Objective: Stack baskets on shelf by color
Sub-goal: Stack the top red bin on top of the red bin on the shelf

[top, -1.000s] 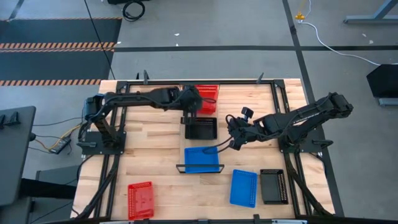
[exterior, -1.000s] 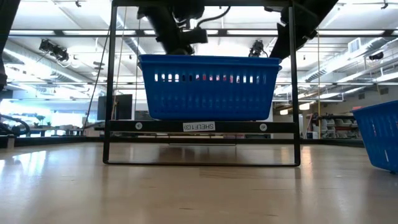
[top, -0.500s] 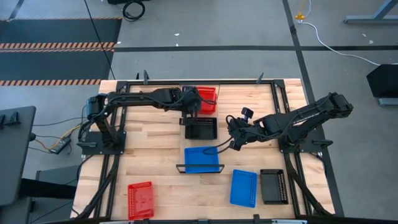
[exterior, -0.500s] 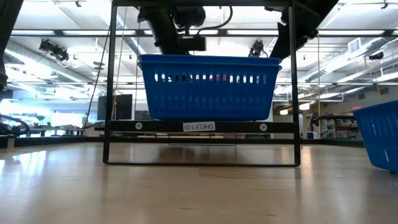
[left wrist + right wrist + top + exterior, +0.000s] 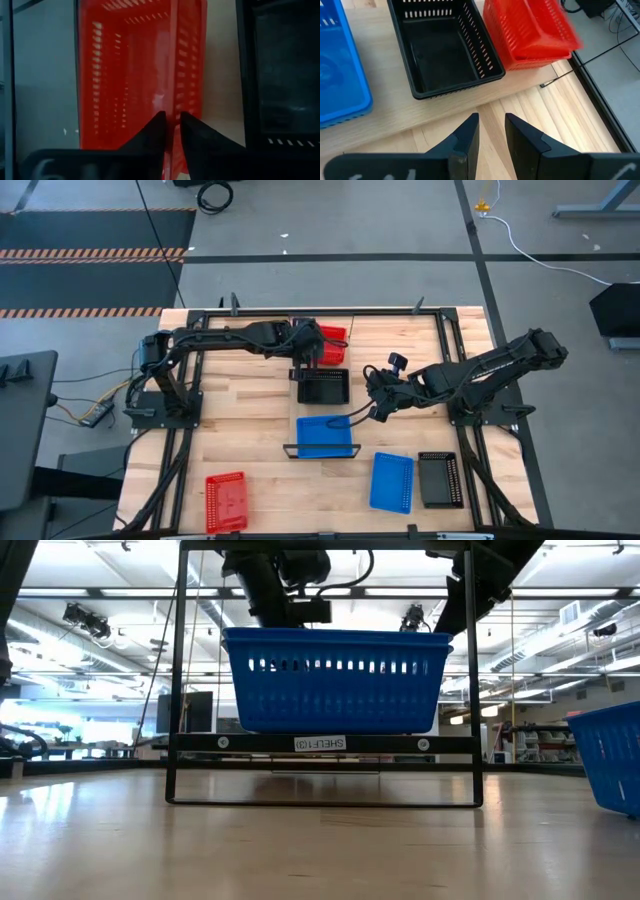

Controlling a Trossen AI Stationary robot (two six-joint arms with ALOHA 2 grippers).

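Straddling the rim wall of the red basket, the left gripper has its fingers set narrowly, one on each side of the thin red wall; we cannot tell whether they press it. In the high view this left gripper sits at the far end of the shelf, over that red basket, which looks tilted in the right wrist view.

Just beside it on the board stands a black basket, then a blue basket at the near end by the black frame.

The right gripper hangs near the shelf's right edge, its fingers a little apart and holding nothing, above bare desk.

On the desk near the front edge we note another red basket to the left, and a second blue basket just beside a second black basket to the right.
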